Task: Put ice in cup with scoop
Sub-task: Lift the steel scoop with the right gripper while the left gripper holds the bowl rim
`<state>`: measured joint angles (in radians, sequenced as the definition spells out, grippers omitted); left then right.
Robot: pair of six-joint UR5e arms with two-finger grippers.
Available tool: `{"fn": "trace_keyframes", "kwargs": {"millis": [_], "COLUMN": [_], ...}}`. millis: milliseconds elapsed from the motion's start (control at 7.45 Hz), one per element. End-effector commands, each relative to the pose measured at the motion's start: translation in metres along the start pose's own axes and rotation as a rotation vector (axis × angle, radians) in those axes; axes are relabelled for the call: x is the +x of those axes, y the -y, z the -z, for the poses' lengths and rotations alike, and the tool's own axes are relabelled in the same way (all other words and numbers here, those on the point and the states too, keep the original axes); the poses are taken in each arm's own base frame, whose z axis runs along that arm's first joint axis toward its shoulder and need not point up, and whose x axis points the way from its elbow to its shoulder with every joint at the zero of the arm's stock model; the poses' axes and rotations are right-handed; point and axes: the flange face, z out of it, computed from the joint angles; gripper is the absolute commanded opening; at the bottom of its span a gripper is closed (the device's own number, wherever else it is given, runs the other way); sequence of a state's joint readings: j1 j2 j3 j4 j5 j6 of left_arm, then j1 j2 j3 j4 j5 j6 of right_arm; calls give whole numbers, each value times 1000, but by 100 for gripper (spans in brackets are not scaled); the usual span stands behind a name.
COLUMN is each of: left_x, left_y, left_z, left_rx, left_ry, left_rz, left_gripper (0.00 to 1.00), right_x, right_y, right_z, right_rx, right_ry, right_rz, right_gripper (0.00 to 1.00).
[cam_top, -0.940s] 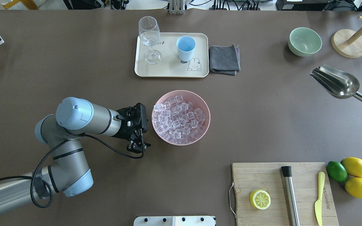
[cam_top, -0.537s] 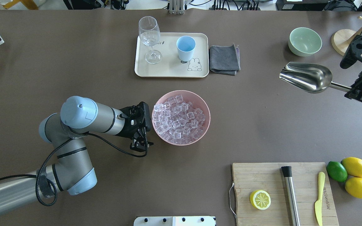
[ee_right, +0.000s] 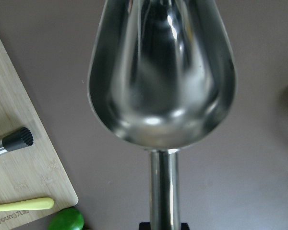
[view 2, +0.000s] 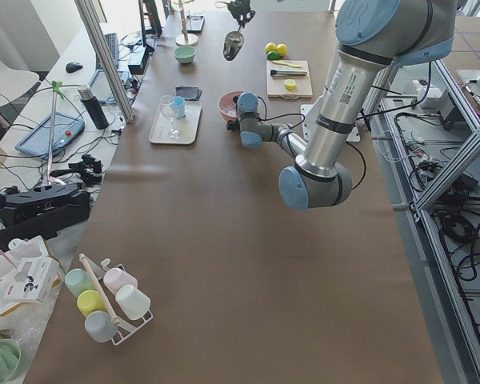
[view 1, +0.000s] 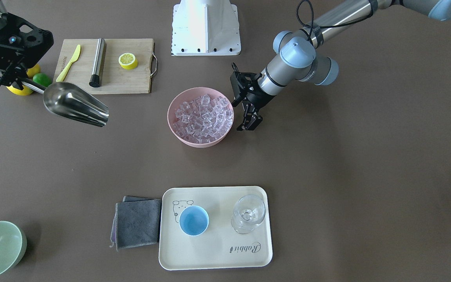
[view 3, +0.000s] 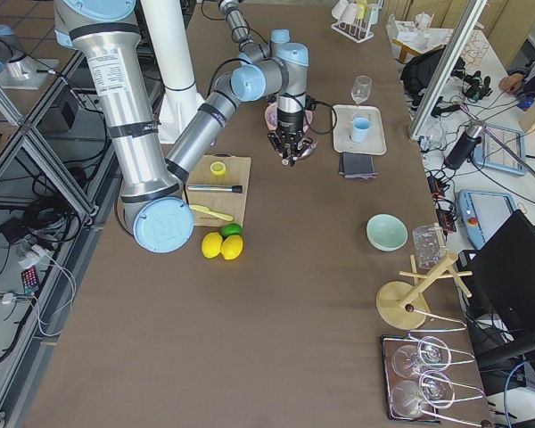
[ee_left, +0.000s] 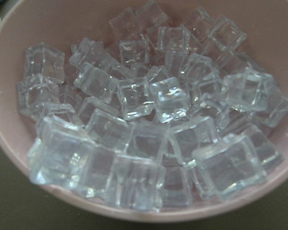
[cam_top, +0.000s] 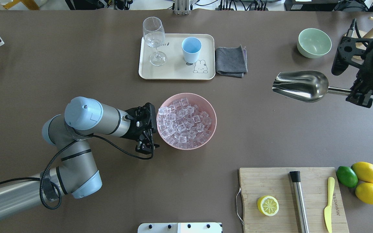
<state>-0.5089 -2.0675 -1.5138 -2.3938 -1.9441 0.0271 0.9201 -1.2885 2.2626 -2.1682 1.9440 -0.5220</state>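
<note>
My right gripper (cam_top: 358,96) is shut on the handle of the shiny steel scoop (cam_top: 299,85), held empty above the table's right side, with its mouth towards the middle. The scoop fills the right wrist view (ee_right: 163,72) and shows in the front view (view 1: 74,103). The ice (cam_top: 185,123) fills a pink bowl (cam_top: 186,94) at mid-table and also fills the left wrist view (ee_left: 149,120). My left gripper (cam_top: 146,147) is open and empty, just beside the bowl's left rim. The light-blue cup (cam_top: 191,48) stands empty on a cream tray (cam_top: 173,72) behind the bowl.
A wine glass (cam_top: 154,38) stands on the tray beside the cup. A grey cloth (cam_top: 231,61) lies right of the tray. A green bowl (cam_top: 314,42) and a wooden stand (cam_top: 359,43) are at the far right. A cutting board (cam_top: 280,181) with lemon half, steel cylinder and knife lies near right.
My right arm has carried the scoop leftward over the table, towards the middle. My left gripper has shifted slightly right, closer to the pink bowl.
</note>
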Motion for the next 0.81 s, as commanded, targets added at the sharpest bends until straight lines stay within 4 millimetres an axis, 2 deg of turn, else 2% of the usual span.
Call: {"fn": "trace_keyframes", "kwargs": {"millis": [0,134,269,537,671], "left_x": [-20,-24,-23,-27,-26], "left_y": [-5,-4,-3,12,16], "left_z": [9,11,10,0,0], "left_rx": [-20,-23,-25,-23,-21], "left_ry": [3,-2,-4,-5,-6], "left_rz": [20,24,26,27,25], "left_gripper": [99,99,99,99,99], "right_x": [-37,-50,-52,-55,-56], "right_y": [58,70,71,88,107], "right_z": [14,15,14,42,62], "right_rx": [-111,-151,-169,-195,-195], "right_ry": [-18,-17,-11,-3,-2], "right_rz": [106,125,126,127,130], "right_gripper": [0,0,0,0,0]}}
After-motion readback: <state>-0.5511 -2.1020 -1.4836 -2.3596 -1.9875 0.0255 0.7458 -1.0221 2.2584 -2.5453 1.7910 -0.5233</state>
